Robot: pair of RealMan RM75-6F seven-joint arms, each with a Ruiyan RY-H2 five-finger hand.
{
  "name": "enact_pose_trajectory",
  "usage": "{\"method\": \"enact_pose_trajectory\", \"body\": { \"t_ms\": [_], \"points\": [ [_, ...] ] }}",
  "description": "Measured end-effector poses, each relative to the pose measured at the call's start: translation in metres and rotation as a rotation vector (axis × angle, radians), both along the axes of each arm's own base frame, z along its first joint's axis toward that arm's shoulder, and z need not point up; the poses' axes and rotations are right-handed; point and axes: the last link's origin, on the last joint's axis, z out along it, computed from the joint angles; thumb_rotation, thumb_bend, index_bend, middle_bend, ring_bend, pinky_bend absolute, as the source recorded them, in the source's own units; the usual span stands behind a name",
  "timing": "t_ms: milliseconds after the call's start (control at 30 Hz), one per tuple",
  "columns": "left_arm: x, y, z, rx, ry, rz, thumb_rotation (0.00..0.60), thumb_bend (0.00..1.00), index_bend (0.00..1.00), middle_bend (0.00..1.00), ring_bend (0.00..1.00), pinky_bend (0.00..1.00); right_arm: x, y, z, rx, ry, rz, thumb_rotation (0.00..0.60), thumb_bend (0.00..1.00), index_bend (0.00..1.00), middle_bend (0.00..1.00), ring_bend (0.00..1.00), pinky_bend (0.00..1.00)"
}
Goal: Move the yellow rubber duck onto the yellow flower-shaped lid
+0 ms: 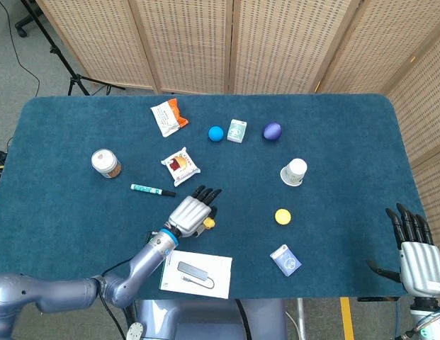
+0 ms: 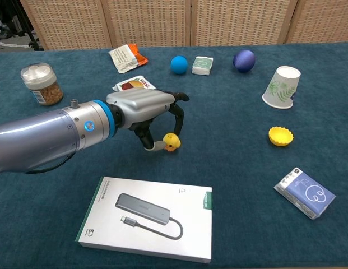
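My left hand (image 1: 192, 211) (image 2: 145, 109) pinches the yellow rubber duck (image 1: 208, 224) (image 2: 171, 142) between thumb and a finger, just above the blue table near its middle. The yellow flower-shaped lid (image 1: 283, 216) (image 2: 281, 135) lies flat on the cloth well to the right of the duck, with nothing on it. My right hand (image 1: 414, 249) hangs off the table's front right corner, fingers spread and holding nothing; the chest view does not show it.
A white boxed USB hub (image 1: 197, 273) (image 2: 146, 217) lies just in front of the left hand. A paper cup (image 1: 294, 171) (image 2: 282, 86) stands behind the lid and a blue tissue pack (image 1: 285, 260) (image 2: 304, 191) lies in front of it. A marker (image 1: 152, 189), a snack pack (image 1: 181, 164) and a jar (image 1: 105, 163) sit to the left.
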Motion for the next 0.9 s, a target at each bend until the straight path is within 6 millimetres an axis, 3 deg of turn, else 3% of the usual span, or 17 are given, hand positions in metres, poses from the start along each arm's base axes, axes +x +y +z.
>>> {"method": "enact_pose_trajectory", "body": {
  "t_ms": [100, 200, 267, 433, 533, 700, 900],
  "points": [
    [0.0, -0.001, -0.002, -0.007, -0.003, 0.007, 0.6, 0.1, 0.24, 0.0, 0.0, 0.0, 0.0, 0.0, 0.001, -0.003, 0.0, 0.001, 0.6, 0.0, 0.0, 0.0, 0.0, 0.0],
    [-0.001, -0.001, -0.001, -0.01, -0.018, 0.013, 0.6, 0.02, 0.05, 0.0, 0.0, 0.0, 0.0, 0.0, 0.0, -0.001, 0.0, 0.0, 0.6, 0.0, 0.0, 0.0, 0.0, 0.0],
    [-0.002, -0.001, 0.002, -0.01, -0.025, 0.016, 0.6, 0.01, 0.01, 0.0, 0.0, 0.0, 0.0, 0.0, 0.0, 0.001, 0.001, 0.0, 0.6, 0.0, 0.0, 0.0, 0.0, 0.0],
    [-0.002, -0.001, 0.018, 0.003, -0.056, 0.013, 0.6, 0.01, 0.0, 0.0, 0.0, 0.0, 0.0, 0.0, -0.001, 0.003, 0.005, 0.0, 0.6, 0.0, 0.0, 0.0, 0.0, 0.0],
    [-0.005, -0.001, 0.039, 0.033, -0.085, 0.002, 0.6, 0.01, 0.0, 0.0, 0.0, 0.0, -0.001, -0.001, -0.001, 0.004, 0.009, 0.003, 0.6, 0.0, 0.0, 0.0, 0.0, 0.0],
    [-0.028, 0.0, 0.097, 0.136, -0.124, -0.005, 0.6, 0.0, 0.0, 0.0, 0.0, 0.0, -0.001, -0.004, -0.003, 0.005, 0.022, 0.015, 0.6, 0.0, 0.0, 0.0, 0.0, 0.0],
    [-0.087, -0.008, 0.18, 0.308, -0.162, 0.067, 0.6, 0.0, 0.0, 0.0, 0.0, 0.0, -0.005, -0.016, -0.009, 0.036, 0.08, 0.05, 0.6, 0.0, 0.0, 0.0, 0.0, 0.0]
  ]
}}
